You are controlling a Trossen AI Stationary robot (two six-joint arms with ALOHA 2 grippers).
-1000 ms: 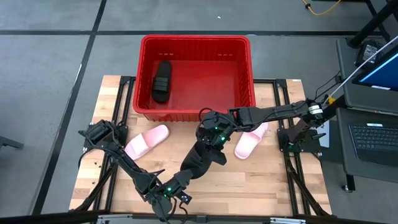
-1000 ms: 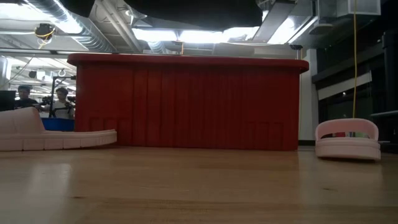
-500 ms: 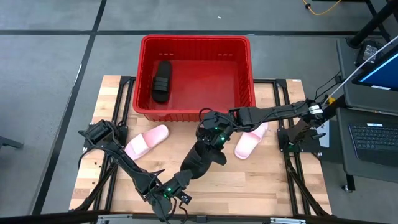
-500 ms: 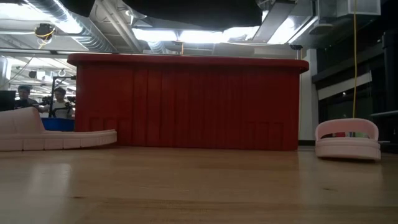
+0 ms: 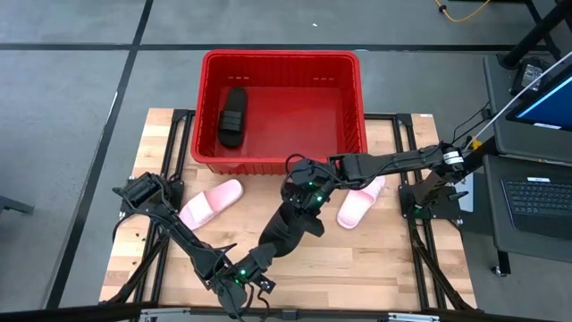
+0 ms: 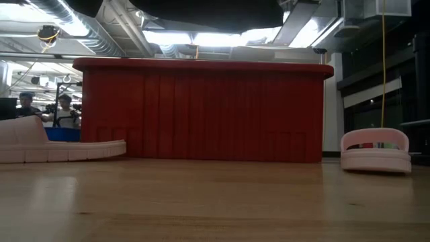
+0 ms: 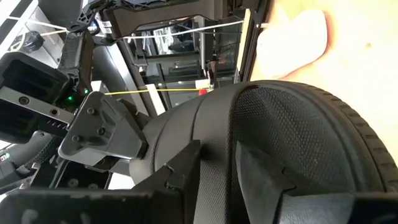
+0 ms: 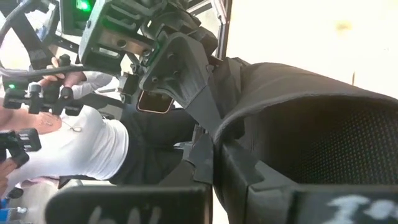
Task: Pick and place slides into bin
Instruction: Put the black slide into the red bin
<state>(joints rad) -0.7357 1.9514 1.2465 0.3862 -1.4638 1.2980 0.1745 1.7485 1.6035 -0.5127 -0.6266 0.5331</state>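
Wooden table carries the bright red bin at its far edge, one black slide lying inside near the bin's left wall; two pink slides rest on the wood in front of it, one to the left and one to the right; between them both grippers are at a second black slide, the left gripper part open at its near end, the right gripper at its far end, fingers clamping its strap edge.
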